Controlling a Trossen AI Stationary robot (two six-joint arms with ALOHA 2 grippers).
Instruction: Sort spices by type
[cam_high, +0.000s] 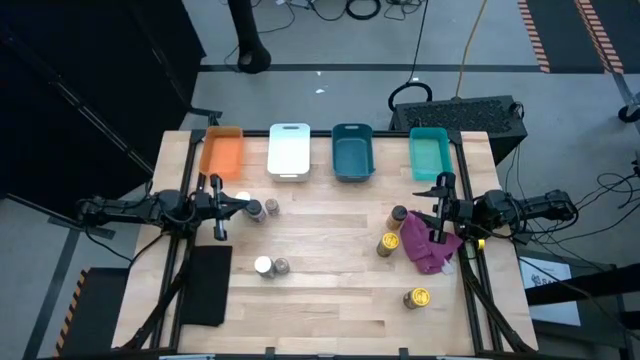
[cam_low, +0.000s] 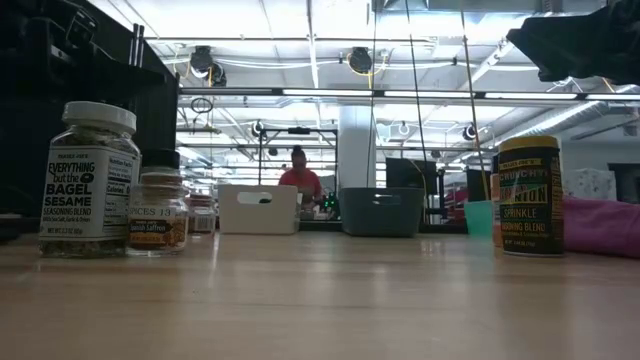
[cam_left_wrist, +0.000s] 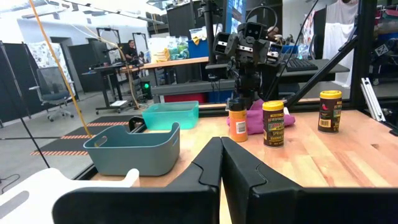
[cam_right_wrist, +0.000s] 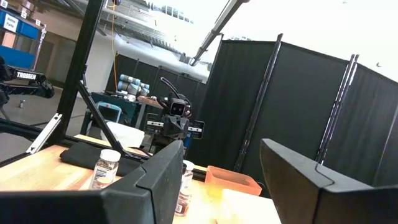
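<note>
Spice jars (cam_low: 89, 180) upright, lids up

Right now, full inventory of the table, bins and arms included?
Bins: four in a row at the far edge: orange bin, white bin, blue bin, teal bin.
Spice jars: eight visible. Three by the left gripper, two at centre-left, one dark-lidded and one yellow-lidded by the cloth, one yellow-lidded near the front right.
Cloth: one, magenta, right side, under the right gripper.
Mat: one, black, front left.
Left gripper: shut, empty, above the table's left side.
Right gripper: open, above the cloth.
</note>
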